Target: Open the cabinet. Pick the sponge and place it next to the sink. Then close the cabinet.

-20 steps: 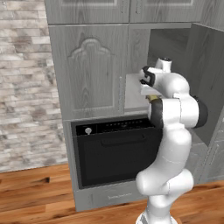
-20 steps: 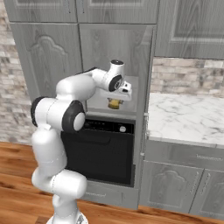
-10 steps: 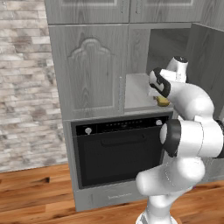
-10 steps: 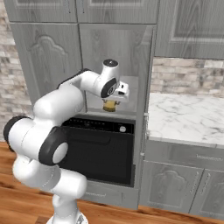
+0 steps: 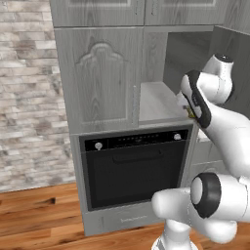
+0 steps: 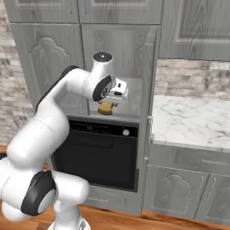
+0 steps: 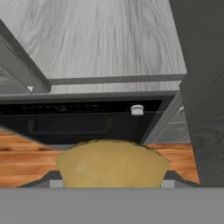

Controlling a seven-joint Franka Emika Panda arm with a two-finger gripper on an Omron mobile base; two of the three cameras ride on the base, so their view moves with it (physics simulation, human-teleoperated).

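Observation:
The cabinet (image 5: 100,80) has its left door shut and its right door (image 5: 235,53) swung open, baring the shelf (image 5: 155,101). The mustard-yellow sponge (image 6: 106,108) hangs at the shelf's front edge, just above the oven. My gripper (image 6: 109,105) is shut on it. In the hand view the sponge (image 7: 113,164) fills the space between the two fingertips (image 7: 49,180), with the shelf (image 7: 109,39) and the open door (image 7: 203,87) beyond it. In the left base view a sliver of the sponge (image 5: 189,113) peeks out behind my forearm. The sink is out of view.
A black built-in oven (image 5: 134,168) sits right below the shelf. A white marble counter (image 6: 193,121) lies to the right, with grey low cabinets (image 6: 188,188) under it. Upper cabinets (image 6: 195,27) hang above. A brick wall (image 5: 27,97) stands at the left.
The arm has swung its elbow out and drawn the gripper, with the sponge in it, from deeper over the shelf to its front edge and slightly higher.

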